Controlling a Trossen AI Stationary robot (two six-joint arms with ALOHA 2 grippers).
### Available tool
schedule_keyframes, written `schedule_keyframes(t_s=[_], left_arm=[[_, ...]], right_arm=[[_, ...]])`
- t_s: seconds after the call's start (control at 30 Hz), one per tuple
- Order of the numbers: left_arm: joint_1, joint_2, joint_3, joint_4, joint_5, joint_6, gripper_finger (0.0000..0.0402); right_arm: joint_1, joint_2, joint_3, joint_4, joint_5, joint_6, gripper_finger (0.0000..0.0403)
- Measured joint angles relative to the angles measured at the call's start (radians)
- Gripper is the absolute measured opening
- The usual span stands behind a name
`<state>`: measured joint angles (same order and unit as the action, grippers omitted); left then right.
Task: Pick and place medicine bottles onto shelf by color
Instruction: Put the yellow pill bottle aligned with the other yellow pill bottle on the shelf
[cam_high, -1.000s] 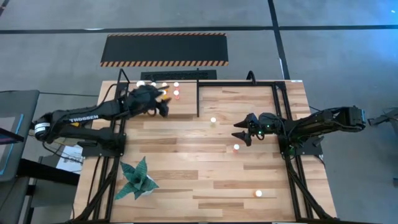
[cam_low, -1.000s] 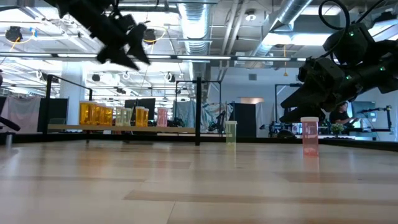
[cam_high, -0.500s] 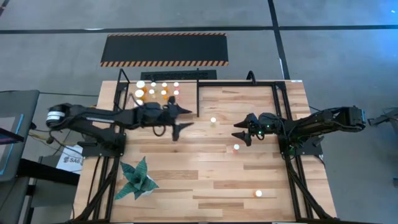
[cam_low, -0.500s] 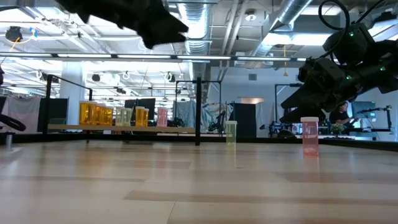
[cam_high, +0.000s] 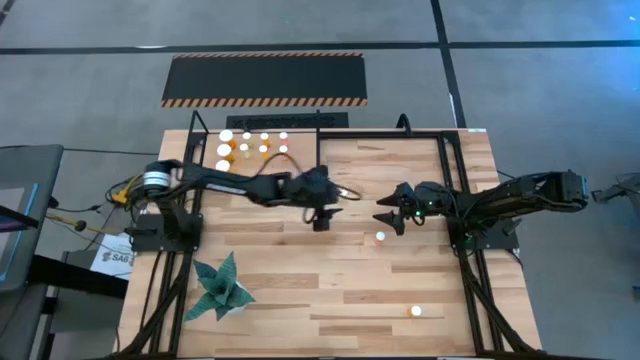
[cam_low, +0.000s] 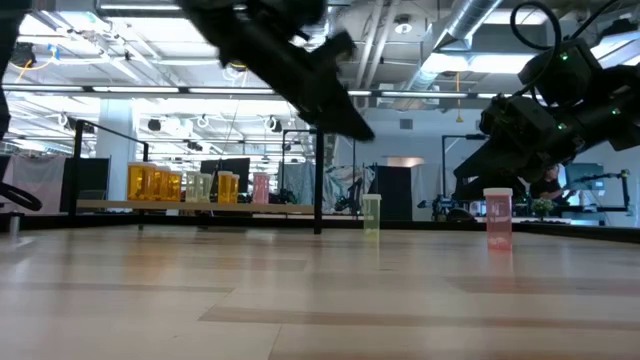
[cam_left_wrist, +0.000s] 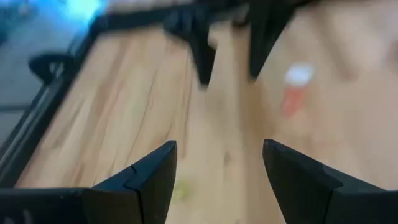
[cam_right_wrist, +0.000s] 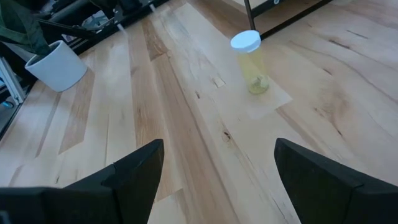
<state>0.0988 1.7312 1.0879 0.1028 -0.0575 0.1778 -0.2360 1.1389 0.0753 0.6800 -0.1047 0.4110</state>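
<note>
Reaching over table centre with left gripper (cam_high: 322, 222) fingers wide and empty; right gripper (cam_high: 384, 215) also wide. Needed: centring around yellowish bottle (cam_low: 371, 214) before closing.

an industrial robotics lab or workshop: exposed silver ducts (cam_low: 310, 30) and pipes run under an open ceiling, strip lights (cam_low: 60, 90) hang in rows, and black metal frames (cam_low: 318, 175) stand across the hall. the butcher-block table (cam_high: 300, 290) sits on grey concrete floor (cam_high: 540, 60) beside a hazard-striped black panel (cam_high: 265, 78).
</note>
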Motion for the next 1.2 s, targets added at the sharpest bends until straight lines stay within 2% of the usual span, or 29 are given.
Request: schedule_keyframes(t_s=[0.1, 0.2, 0.33, 0.47, 0.7, 0.97, 1.2], left_arm=[[0.011, 0.100, 0.143, -0.194, -0.040, 0.047, 0.0226], [0.034, 0.175, 0.252, -0.303, -0.025, 0.072, 0.0226], [0.063, 0.240, 0.331, -0.330, 0.010, 0.093, 0.0226], [0.084, 0.268, 0.361, -0.337, 0.000, 0.088, 0.0231], [0.093, 0.284, 0.372, -0.350, -0.008, 0.048, 0.0262], [0.088, 0.284, 0.373, -0.373, -0.004, 0.196, 0.0270], [0.091, 0.284, 0.385, -0.418, 0.007, 0.232, 0.0270]], right_arm=[[0.000, 0.000, 0.000, -0.004, 0.000, 0.000, 0.0327], [0.000, 0.000, 0.000, -0.007, 0.000, 0.000, 0.0327], [0.000, 0.000, 0.000, -0.019, 0.000, 0.000, 0.0327], [0.000, 0.000, 0.000, -0.025, 0.000, 0.000, 0.0327], [0.000, 0.000, 0.000, -0.033, 0.000, 0.000, 0.0327], [0.000, 0.000, 0.000, -0.033, 0.000, 0.000, 0.0327], [0.000, 0.000, 0.000, -0.034, 0.000, 0.000, 0.0327]])
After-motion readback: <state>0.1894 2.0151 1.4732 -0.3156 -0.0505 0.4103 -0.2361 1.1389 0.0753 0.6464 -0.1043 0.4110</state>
